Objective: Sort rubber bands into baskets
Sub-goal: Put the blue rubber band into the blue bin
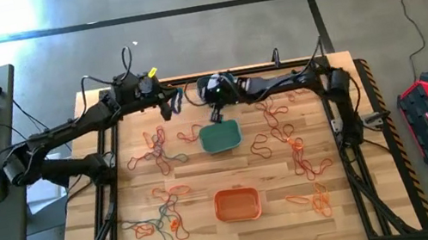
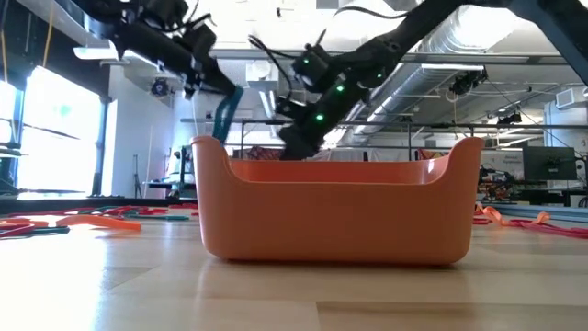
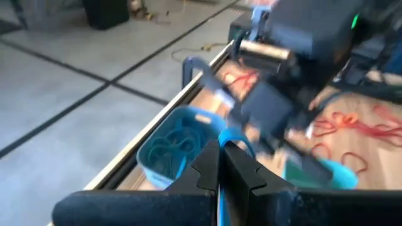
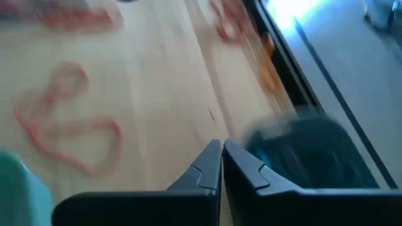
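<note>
Your left tool (image 3: 220,163) is hovering over the far edge of the counter (image 1: 232,174), its fingers pressed together on a blue rubber band (image 3: 231,135) that is looping up from between the tips. Just beyond it, the grey-blue basket (image 3: 173,147) is sitting at that far edge with blue-teal bands (image 3: 176,145) coiled inside.

Your right tool (image 4: 222,164) is hanging above the counter's far middle, just over the teal-green basket (image 1: 220,137), with its fingers drawn together and nothing showing between them. In its wrist view a loose red band (image 4: 69,129) is lying on the wood beside it.

The orange basket (image 1: 238,204) is standing nearer the front, well apart from the other two. You are seeing nothing lying in it from above.

Orange and red bands (image 1: 297,149) are lying scattered over the right side of the counter, and a mixed tangle of orange and blue-teal ones (image 1: 161,220) is spreading over the left front. More red and orange loops (image 1: 153,147) are resting near the left arm.
</note>
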Tool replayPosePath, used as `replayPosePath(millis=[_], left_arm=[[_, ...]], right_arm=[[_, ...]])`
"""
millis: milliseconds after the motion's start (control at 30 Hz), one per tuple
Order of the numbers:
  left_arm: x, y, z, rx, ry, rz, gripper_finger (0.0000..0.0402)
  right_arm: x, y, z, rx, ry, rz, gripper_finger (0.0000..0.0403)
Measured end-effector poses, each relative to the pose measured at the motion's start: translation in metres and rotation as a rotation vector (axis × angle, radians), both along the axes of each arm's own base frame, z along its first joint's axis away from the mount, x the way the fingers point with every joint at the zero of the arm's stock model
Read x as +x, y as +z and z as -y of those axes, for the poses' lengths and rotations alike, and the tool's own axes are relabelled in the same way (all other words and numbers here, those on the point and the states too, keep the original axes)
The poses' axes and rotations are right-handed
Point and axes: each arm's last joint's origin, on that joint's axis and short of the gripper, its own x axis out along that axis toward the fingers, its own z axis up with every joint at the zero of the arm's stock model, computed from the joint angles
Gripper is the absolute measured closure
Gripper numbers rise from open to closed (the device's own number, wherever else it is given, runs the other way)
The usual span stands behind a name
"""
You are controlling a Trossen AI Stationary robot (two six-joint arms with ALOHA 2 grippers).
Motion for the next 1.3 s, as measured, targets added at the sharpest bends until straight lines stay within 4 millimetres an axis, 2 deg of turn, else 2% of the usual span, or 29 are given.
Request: replayPosePath(millis=[133, 400, 667, 933, 1300], left_arm=[[0.01, -0.01, -0.011, -0.015, 0.023, -0.039, 0.0401], [0.052, 0.0, -0.041, 0.056, -0.014, -0.088, 0.0401], [0.103, 0.002, -0.078, 0.137, -0.075, -0.167, 0.0401], [0.141, -0.018, -0.102, 0.135, -0.148, -0.345, 0.0401], [0.157, -0.047, -0.112, 0.13, -0.204, -0.455, 0.0395]], right_arm=[[-0.025, 0.014, 0.014, 0.0, -0.053, 0.009, 0.0401], [-0.073, 0.044, 0.022, -0.063, -0.168, 0.048, 0.0402], [-0.105, 0.048, 0.025, -0.081, -0.261, 0.042, 0.0403], [-0.119, 0.032, 0.019, -0.072, -0.301, 0.039, 0.0403], [-0.121, 0.027, 0.018, -0.054, -0.316, 0.044, 0.0403]])
